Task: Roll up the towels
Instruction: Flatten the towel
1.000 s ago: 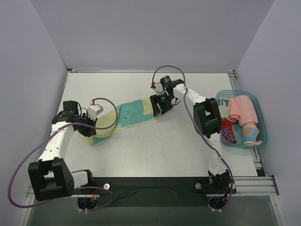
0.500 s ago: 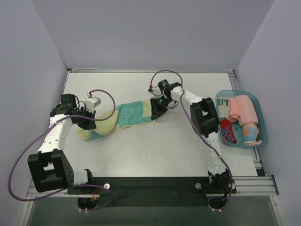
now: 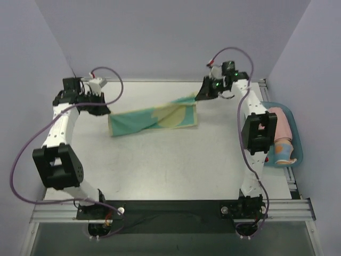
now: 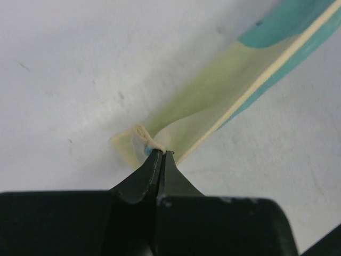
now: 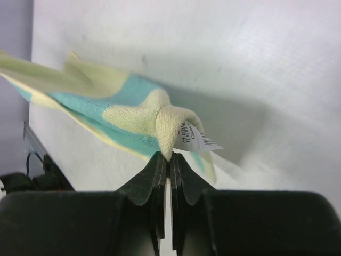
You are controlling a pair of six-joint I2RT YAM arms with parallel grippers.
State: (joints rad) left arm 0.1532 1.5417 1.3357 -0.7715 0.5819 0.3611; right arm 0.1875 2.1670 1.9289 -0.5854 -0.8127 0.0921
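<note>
Now lifted off the white tabletop (image 3: 170,176) and drawn out wide: holds the teal and pale-yellow terry towel (image 3: 154,118) strung between the two arms toward the far side, whereas a second ago lay slumped in a slanting strip nearer the left middle, with both wrists low over it. Keeps the black two-finger left gripper (image 4: 161,154) clenched on the left corner, pinching a small curl of yellow hem; keeps the black two-finger right gripper (image 5: 169,157) clamped likewise on the right corner, just beside the white care label. Hangs as a broad sheet, sagging slightly in the middle; cannot tell whether the lower edge brushes the surface. Reads as the shake-out before rolling: opened to full width, ready to be laid flat, not yet rolled at all. Leaves the blue-green plastic tray (image 3: 300,152) at the right edge untouched, with a pink rolled towel (image 3: 279,124) inside, seemingly done already.
</note>
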